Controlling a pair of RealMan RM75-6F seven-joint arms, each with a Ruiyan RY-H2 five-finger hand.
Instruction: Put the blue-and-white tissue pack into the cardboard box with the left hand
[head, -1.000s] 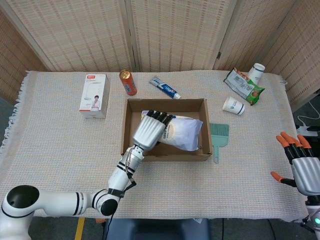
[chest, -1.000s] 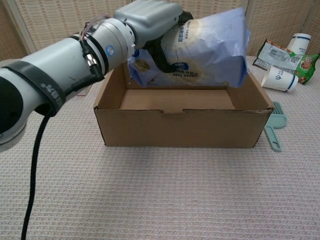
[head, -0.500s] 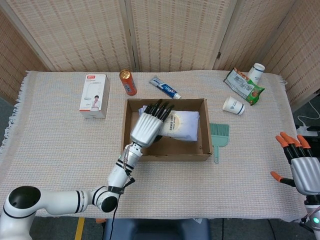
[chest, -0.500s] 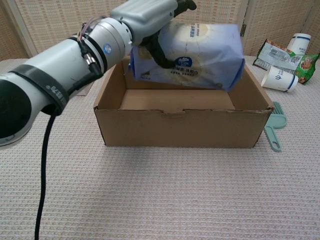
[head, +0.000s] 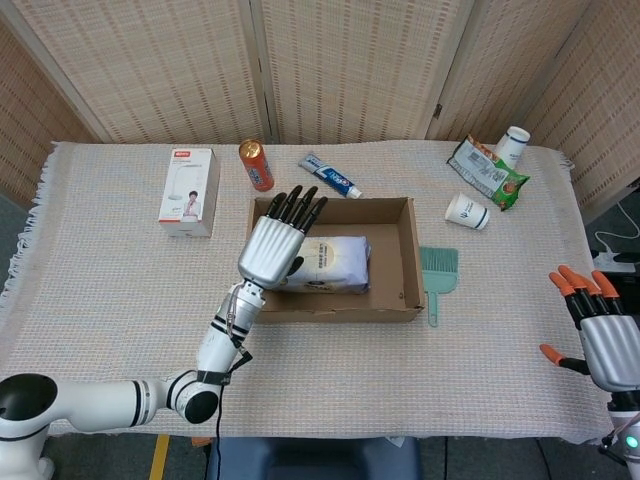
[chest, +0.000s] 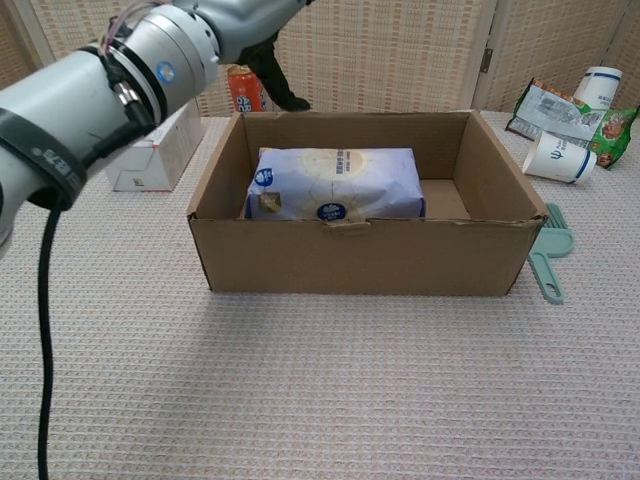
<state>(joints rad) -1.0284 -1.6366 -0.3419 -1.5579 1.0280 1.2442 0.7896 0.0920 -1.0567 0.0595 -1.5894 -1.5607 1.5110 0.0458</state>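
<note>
Blue-and-white tissue pack (chest: 335, 183) lies flat inside the cardboard box (chest: 365, 255), left of centre, so we judge the placing done. Our left hand (head: 272, 243) hovers above it with fingers spread, empty; our right hand (head: 603, 335) waits spread at lower right.

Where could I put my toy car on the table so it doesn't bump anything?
The wide bare cloth in front of the cardboard box is free, and the strip left of the white carton. It is crowded behind the box: can, toothpaste, paper cups, snack bag.
</note>
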